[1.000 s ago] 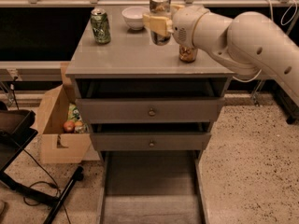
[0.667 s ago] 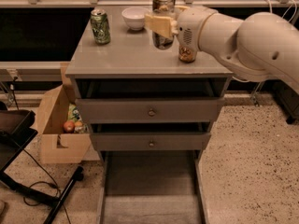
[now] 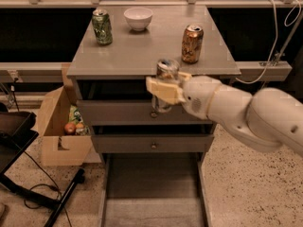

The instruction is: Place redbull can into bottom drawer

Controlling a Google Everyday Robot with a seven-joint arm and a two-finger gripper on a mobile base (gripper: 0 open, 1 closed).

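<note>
In front of the grey cabinet, just off the front edge of its tabletop [image 3: 142, 51], the slim silver-and-blue redbull can [image 3: 166, 71] hangs in the air. It is upright, at the level of the top knobbed drawer. The cream-coloured pincer [image 3: 164, 91] of the white arm is closed around the middle of the can: one pale finger crosses the front of the can, and the top and bottom of the can show above and below it. The long shallow grey bottom drawer [image 3: 151, 190] is pulled out under the can, and no object shows in the visible part of its tray.

I judge that the can is light and stiff, but its thin metal wall can dent if the squeeze is too strong. Its smooth surface is probably slippery, so a hold at mid-height, as here, seems the safest. The can is narrow and tall, so it may tip over when it is set on the drawer floor; a low, gentle release looks wise.

On the tabletop stand a green can [image 3: 102, 27], a white bowl [image 3: 138, 18] and an orange-gold can [image 3: 192, 44].
</note>
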